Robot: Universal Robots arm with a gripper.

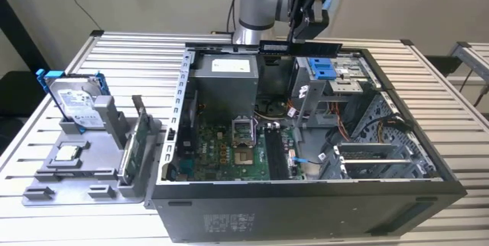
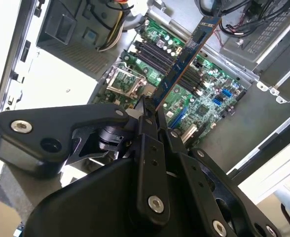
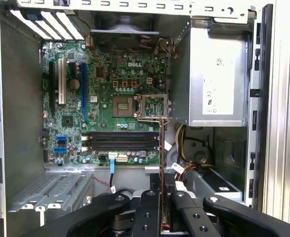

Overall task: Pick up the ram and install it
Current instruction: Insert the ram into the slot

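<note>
The ram is a long, narrow dark stick, held level over the back edge of the open computer case. My gripper is shut on its middle from above. In the second wrist view the ram juts out from my gripper over the green motherboard. In the first wrist view the ram appears edge-on as a thin line rising from my gripper. It crosses the end of the black memory slots. The same slots lie well below the stick.
A grey fixture at the exterior view's left holds a hard drive in a blue frame and an upright green card. Inside the case are the power supply, the open processor socket and drive bays.
</note>
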